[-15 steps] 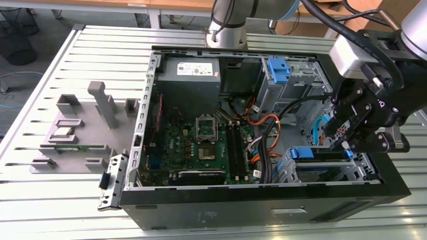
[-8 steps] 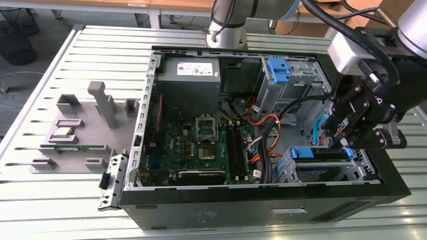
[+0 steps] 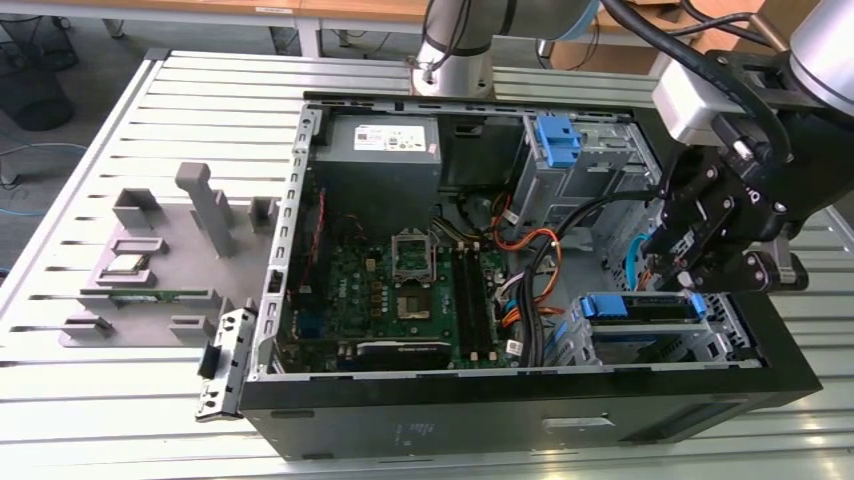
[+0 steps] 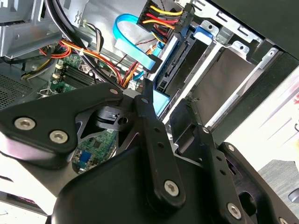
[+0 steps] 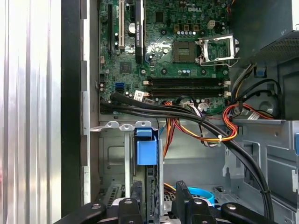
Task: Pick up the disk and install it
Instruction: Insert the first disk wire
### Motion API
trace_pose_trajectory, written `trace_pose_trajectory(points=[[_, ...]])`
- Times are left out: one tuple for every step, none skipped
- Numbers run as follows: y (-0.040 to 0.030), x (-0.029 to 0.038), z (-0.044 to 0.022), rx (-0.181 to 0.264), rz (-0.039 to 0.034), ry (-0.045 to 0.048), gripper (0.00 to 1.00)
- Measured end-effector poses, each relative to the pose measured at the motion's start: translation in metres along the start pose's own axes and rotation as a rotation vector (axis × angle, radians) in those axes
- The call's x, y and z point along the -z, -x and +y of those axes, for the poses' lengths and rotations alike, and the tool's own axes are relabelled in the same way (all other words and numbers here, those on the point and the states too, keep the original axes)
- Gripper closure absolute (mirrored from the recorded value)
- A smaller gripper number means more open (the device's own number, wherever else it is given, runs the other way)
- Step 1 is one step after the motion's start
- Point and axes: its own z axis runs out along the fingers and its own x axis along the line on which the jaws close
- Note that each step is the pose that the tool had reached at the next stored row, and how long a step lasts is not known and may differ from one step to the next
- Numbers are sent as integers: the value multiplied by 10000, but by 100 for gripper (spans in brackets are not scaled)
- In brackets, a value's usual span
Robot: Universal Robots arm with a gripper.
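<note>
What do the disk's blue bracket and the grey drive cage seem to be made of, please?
Blue bracket: probably moulded plastic, uniform matte blue with rounded edges. Drive cage: apparently bare sheet metal, dull grey sheen, folded flanges and punched holes.

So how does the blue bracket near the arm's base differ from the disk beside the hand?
The disk sits by the hand; the blue bracket sits apart from it, in another cage. In the exterior view the disk's blue frame looks wider than the bracket. Both are blue and sit inside the case.
</note>
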Motion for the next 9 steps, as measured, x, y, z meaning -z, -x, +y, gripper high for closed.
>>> trace_pose_trajectory(points=[[5, 0, 0, 0, 1, 0, 58], [9, -2, 0, 0, -1, 0, 58], [13, -2, 0, 0, -1, 0, 58], [17, -2, 0, 0, 0, 0, 58], [18, -3, 0, 0, -1, 0, 58], [19, -3, 0, 0, -1, 0, 58], [19, -3, 0, 1, -1, 0, 58], [20, -3, 0, 0, 0, 0, 58], [22, -4, 0, 0, -1, 0, 58]])
